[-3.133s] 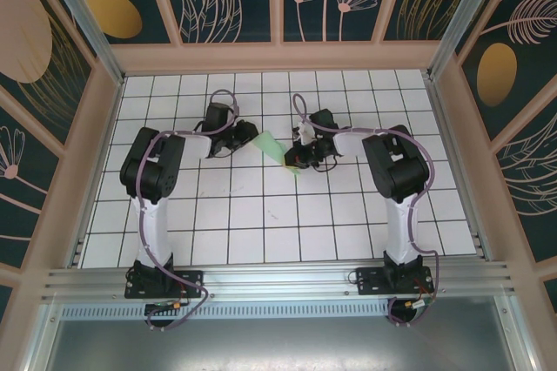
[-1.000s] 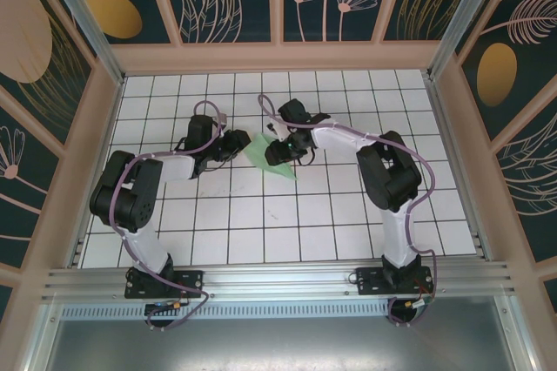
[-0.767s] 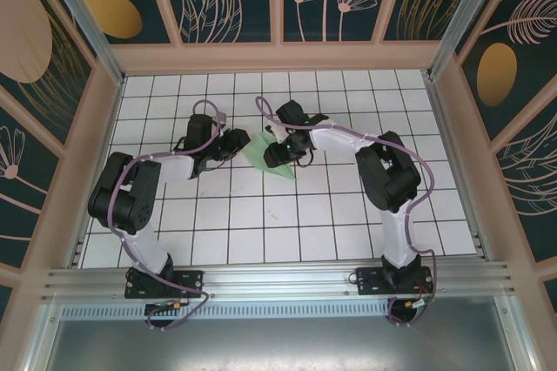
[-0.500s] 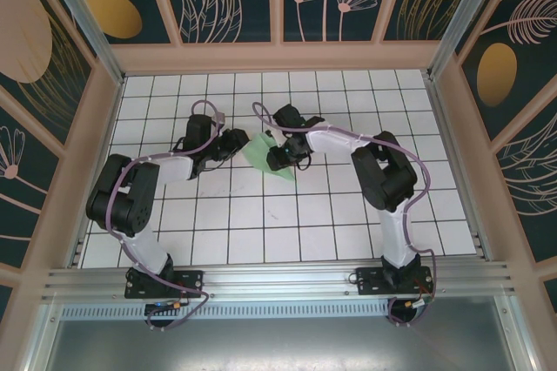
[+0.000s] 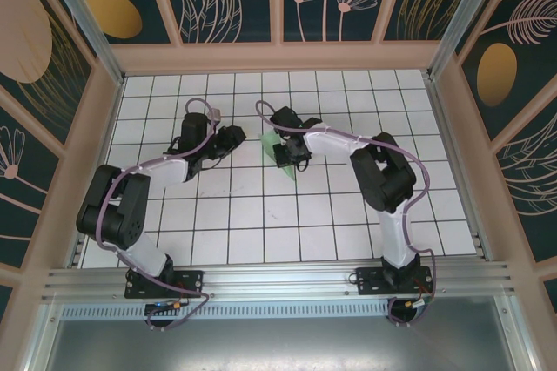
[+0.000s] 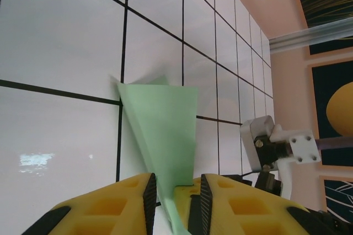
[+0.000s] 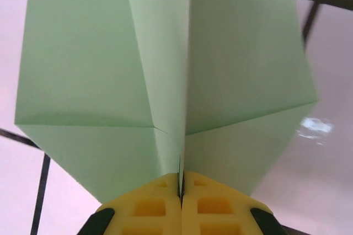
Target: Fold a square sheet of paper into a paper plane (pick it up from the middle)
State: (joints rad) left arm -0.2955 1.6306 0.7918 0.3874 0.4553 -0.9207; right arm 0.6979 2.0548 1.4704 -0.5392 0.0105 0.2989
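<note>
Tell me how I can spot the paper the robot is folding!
Look at the white tiled table with black grid lines, toward its far middle. There the right hand pinches a pale green paper, folded with a centre crease. It is the only green thing on the white tiles.

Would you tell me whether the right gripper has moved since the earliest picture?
Yes: the right gripper shifted left across the grid tiles, gripping the green paper.
</note>
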